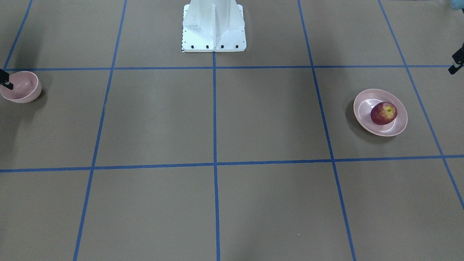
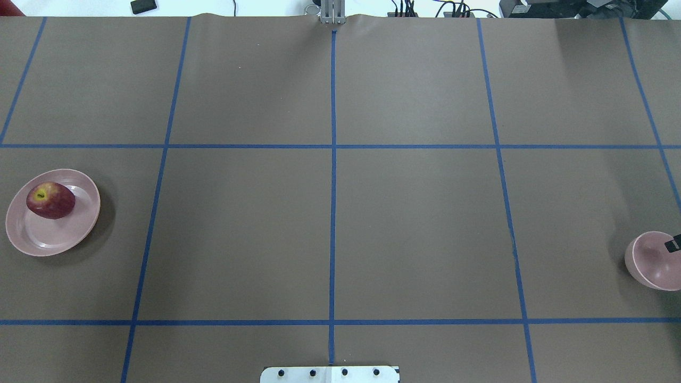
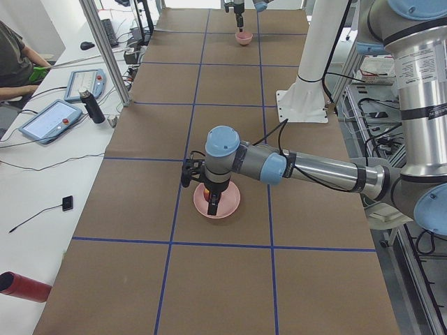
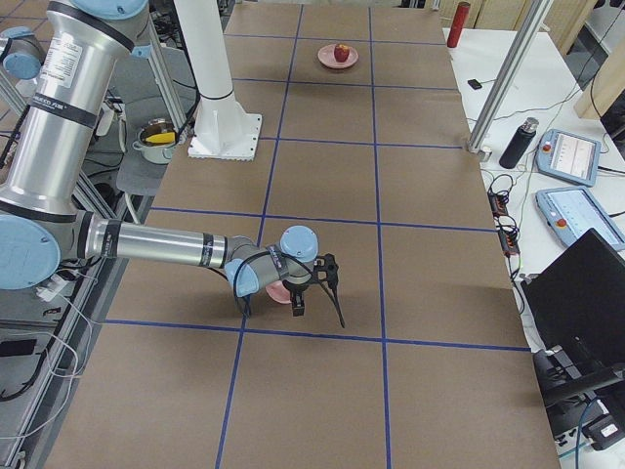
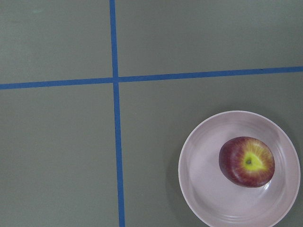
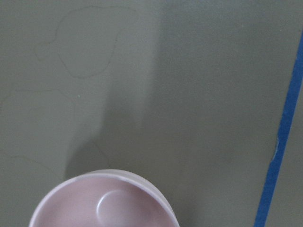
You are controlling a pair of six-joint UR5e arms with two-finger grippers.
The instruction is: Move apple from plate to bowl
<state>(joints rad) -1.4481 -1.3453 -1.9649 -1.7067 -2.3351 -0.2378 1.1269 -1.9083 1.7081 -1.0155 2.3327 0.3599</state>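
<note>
The dark-red apple (image 1: pixel 383 113) lies on the wide pink plate (image 1: pixel 364 112) on my left side; both also show in the left wrist view, the apple (image 5: pixel 246 161) right of the plate's centre (image 5: pixel 203 189). My left gripper (image 3: pixel 201 195) hangs above the plate, jaws apart and empty; one of its fingers (image 1: pixel 455 64) shows at the front view's edge. The small deep pink bowl (image 1: pixel 21 87) sits far on my right. My right gripper (image 4: pixel 320 311) hovers over the bowl's outer rim, jaws apart and empty, one fingertip (image 2: pixel 673 245) showing overhead.
The brown table is marked with a blue tape grid (image 2: pixel 333 159). The white robot base (image 1: pixel 214 27) stands at mid-table. A red cylinder (image 3: pixel 24 287), a dark bottle (image 3: pixel 91 106) and tablets (image 3: pixel 50 120) lie on the side bench beyond the table edge.
</note>
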